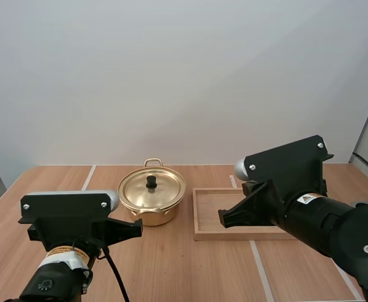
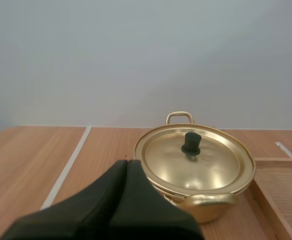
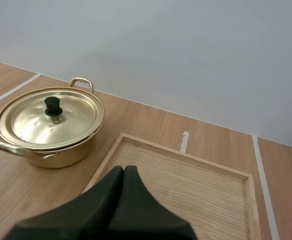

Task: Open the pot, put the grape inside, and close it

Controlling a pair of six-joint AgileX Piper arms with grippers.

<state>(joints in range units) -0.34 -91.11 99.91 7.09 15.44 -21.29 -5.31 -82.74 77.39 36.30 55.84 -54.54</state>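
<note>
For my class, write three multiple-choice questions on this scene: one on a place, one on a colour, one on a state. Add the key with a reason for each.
1. In the high view, where is the tray relative to the pot?
A. to its left
B. to its right
C. behind it

2. What colour is the knob on the lid?
A. black
B. red
C. gold

3. The lid is:
A. lying in the tray
B. turned upside down
C. seated on the pot

Key: 1 B, the tray lies beside the pot on that side. 2 A, the knob is dark against the gold lid. 3 C, the lid covers the pot's rim with its knob up.
</note>
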